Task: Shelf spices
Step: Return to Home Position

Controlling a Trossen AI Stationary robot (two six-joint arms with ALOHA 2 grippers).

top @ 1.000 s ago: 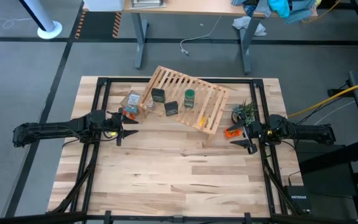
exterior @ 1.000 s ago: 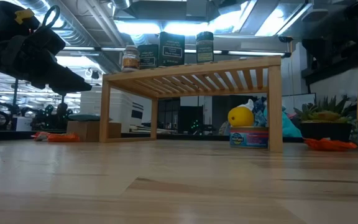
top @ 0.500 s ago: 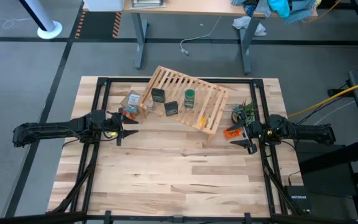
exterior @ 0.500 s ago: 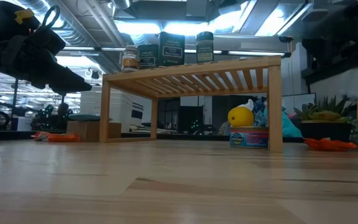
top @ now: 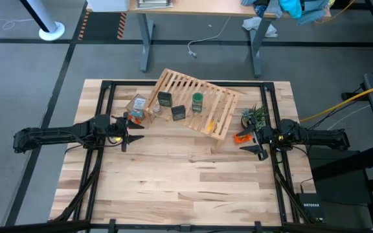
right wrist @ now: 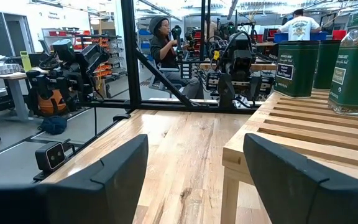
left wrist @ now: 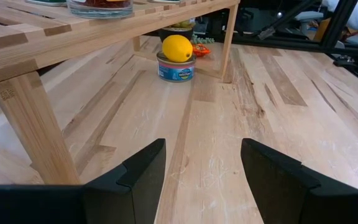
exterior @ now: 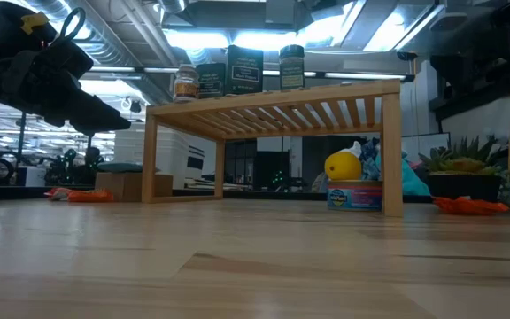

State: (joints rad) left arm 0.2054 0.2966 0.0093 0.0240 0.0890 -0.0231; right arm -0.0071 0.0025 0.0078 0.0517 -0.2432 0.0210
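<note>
Spices [top: 179, 112]: all four atop shelf [top: 212, 97] | left end effector [left wrist: 201, 163]: released, empty, near shelf's left end | right end effector [right wrist: 194, 168]: released, empty, at tabletop [top: 186, 181] right edge | homing: withdraw slowly, clear of shelf.

Near half of table [top: 186, 188]: bare wood, open passage side to side. Far middle blocked by shelf [top: 220, 103], set askew. Jars [top: 179, 112] crowd its left top; right end free. Beneath it: lemon [left wrist: 177, 47] on can [left wrist: 176, 70]. Cardboard box [top: 136, 105] just beside its left end, plant [top: 254, 115] near its right end.
</note>
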